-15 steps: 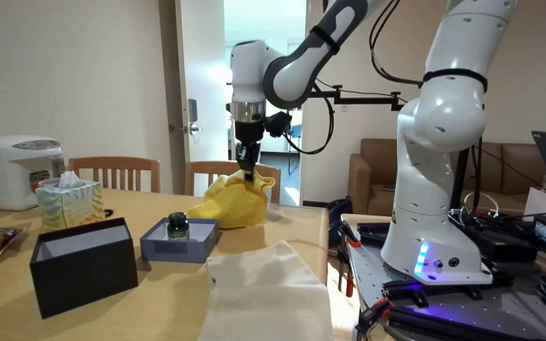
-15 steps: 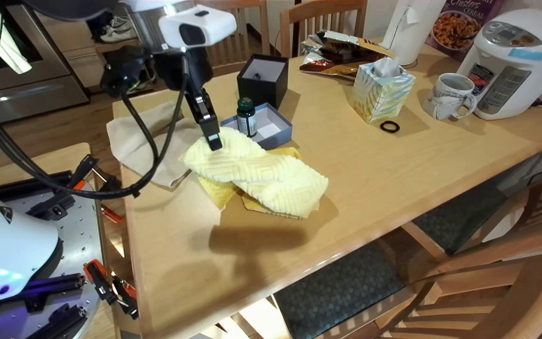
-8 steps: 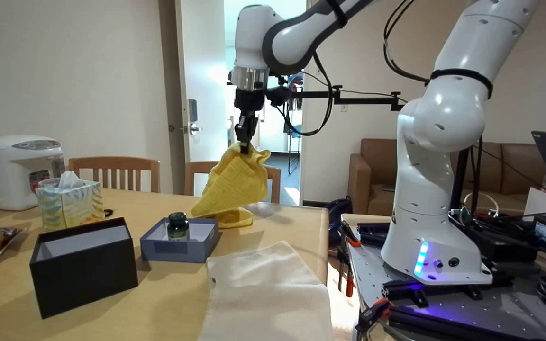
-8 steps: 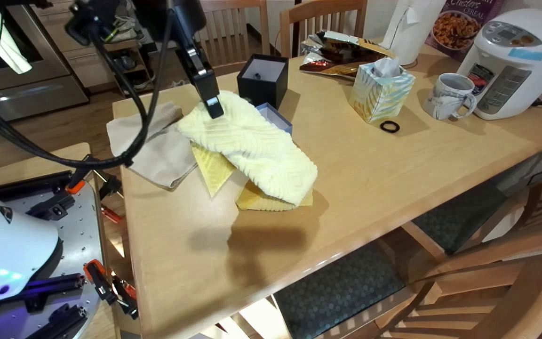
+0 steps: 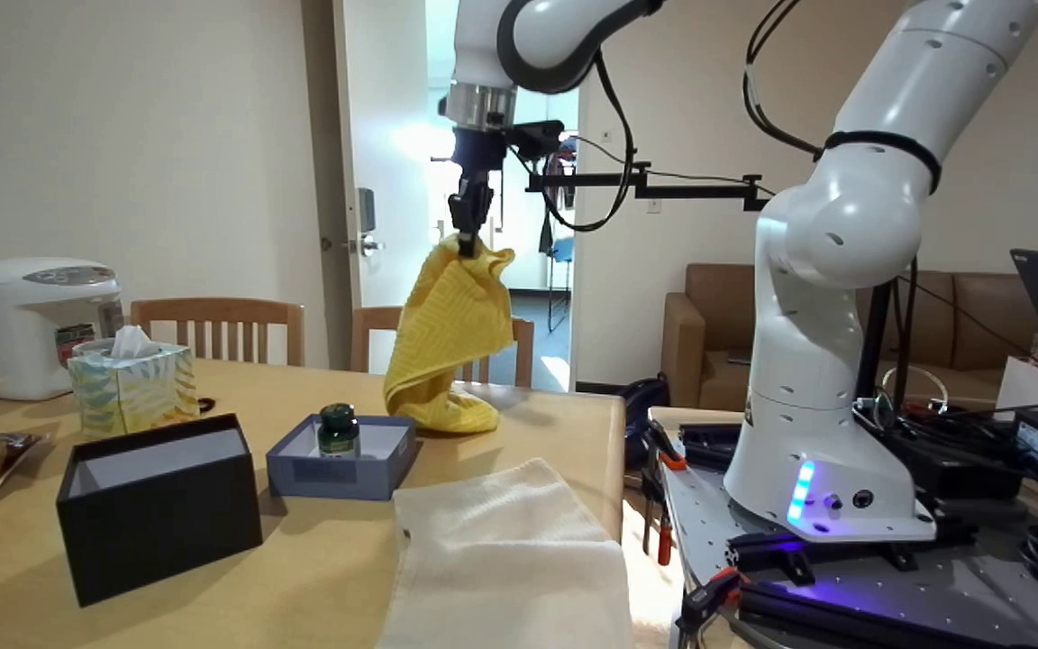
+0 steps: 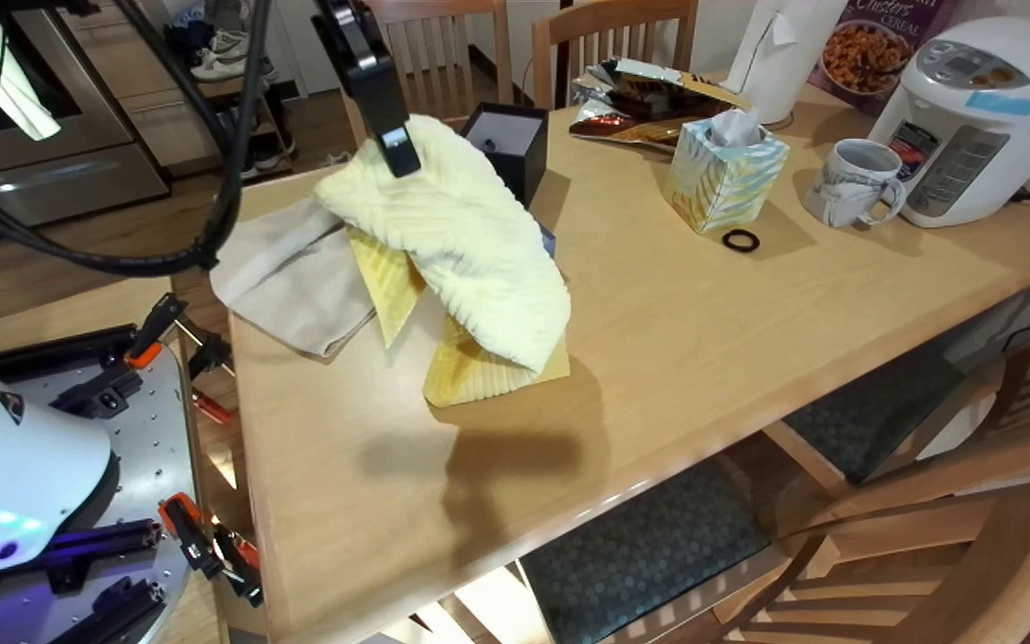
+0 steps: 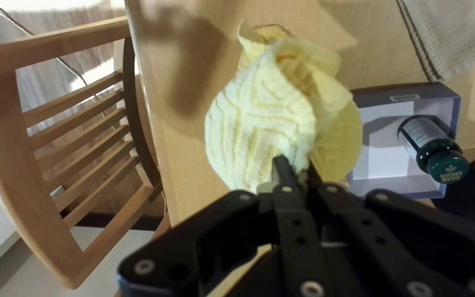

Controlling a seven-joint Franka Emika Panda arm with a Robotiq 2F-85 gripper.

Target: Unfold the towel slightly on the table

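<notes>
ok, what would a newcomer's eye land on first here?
Probably the bright yellow towel, hanging in folds from the gripper over the table. Next, the big white arm at the right of an exterior view. Then the green bottle in the blue box near the towel.

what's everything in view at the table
Towel: 1, yellow, hanging over table
Cloth: 1, beige, at table edge
Deep box: 1, black, on table
Tray: 1, bluish, by deep box
Bottle: 1, green, inside tray
Tissue box: 1, multicoloured, on table
Ring: 1, black, by tissue box
Mug: 1, greyish, on table
Water dispenser: 1, white, by mug
Paper roll: 1, white, on table
Cereal box: 1, purple, by paper roll
Foil packaging: 1+, brown, on table
Chairs: 4+, brown, around table
Arm: 1, white, beside table
Tool: 1, black, gripping towel
</notes>
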